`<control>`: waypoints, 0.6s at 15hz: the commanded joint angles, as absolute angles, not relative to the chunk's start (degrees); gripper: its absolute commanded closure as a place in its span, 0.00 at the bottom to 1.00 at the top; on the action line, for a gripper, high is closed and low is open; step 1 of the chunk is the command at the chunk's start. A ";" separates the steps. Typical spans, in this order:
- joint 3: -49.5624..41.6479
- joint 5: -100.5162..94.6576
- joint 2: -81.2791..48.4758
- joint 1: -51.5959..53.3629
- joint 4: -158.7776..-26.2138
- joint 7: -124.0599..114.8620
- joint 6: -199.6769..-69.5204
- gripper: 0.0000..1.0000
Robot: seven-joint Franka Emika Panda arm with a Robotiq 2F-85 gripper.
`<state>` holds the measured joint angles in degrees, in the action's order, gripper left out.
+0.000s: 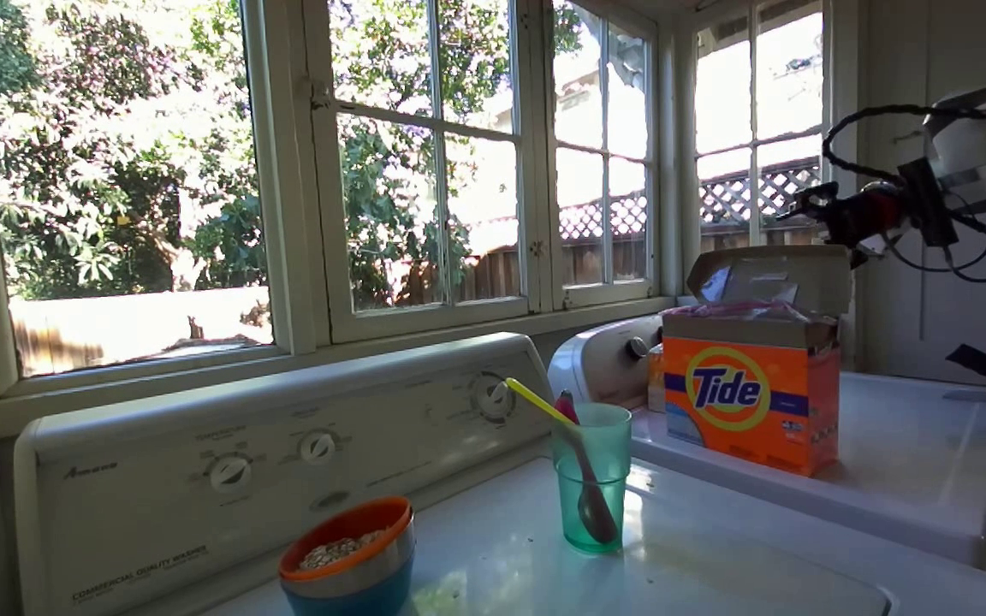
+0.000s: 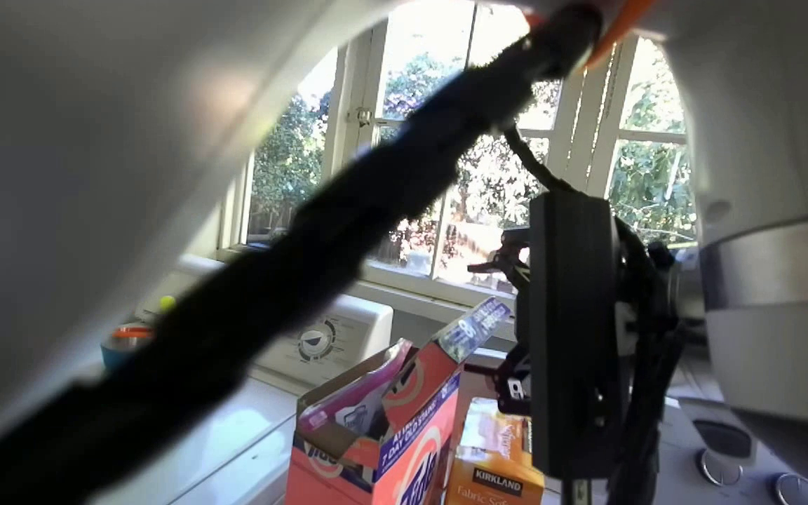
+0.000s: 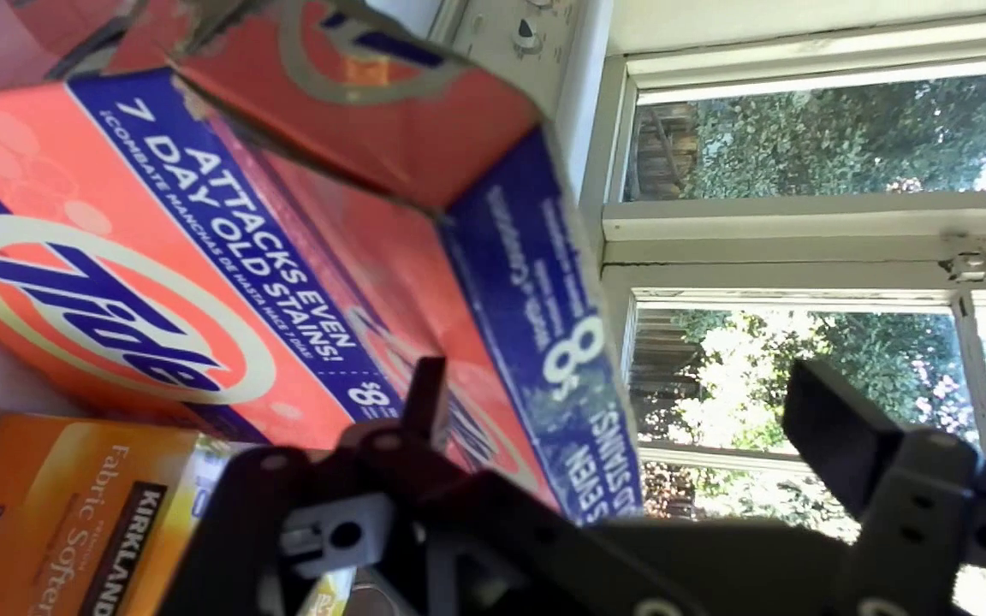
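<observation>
An orange Tide box [image 1: 737,393] stands with its lid raised on the white machine at the right. Its lid [image 3: 536,325] tilts up, blue edge outward, and a pinkish bag shows inside the box in both exterior views. My gripper [image 3: 615,374] is open beside this lid, its fingers wide apart. In the wrist view, one finger [image 3: 429,398] overlaps the lid's orange face and the other is seen against the window. The lid's blue edge appears between them, though I cannot tell whether anything touches. In an exterior view the gripper [image 2: 473,319] is level with the lid's top.
A yellow Kirkland fabric softener box [image 2: 495,470] stands beside the Tide box. On the washer are a green cup [image 1: 591,505] with spoons and an orange-rimmed bowl [image 1: 347,556] of flakes. Windows line the wall behind. A thick black cable [image 2: 348,203] crosses one exterior picture.
</observation>
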<state>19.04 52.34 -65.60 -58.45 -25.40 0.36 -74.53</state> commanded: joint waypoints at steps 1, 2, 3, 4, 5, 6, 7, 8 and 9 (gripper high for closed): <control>17.38 52.23 -62.27 -57.64 -25.57 2.40 -72.46 0.00; 17.07 51.89 -61.46 -57.08 -25.64 2.86 -72.17 0.00; 16.71 51.52 -60.76 -56.45 -25.78 3.12 -71.96 0.00; 16.25 51.05 -60.19 -55.62 -25.96 3.45 -71.68 0.00; 15.87 50.70 -59.71 -54.83 -26.18 3.69 -71.09 0.00; 15.40 50.38 -59.26 -54.13 -26.34 3.93 -70.46 0.00; 14.93 49.94 -59.01 -53.15 -26.57 4.02 -69.90 0.00; 14.37 49.64 -58.89 -52.43 -26.41 4.23 -70.43 0.00; 14.19 49.88 -58.95 -52.04 -26.11 4.57 -71.68 0.00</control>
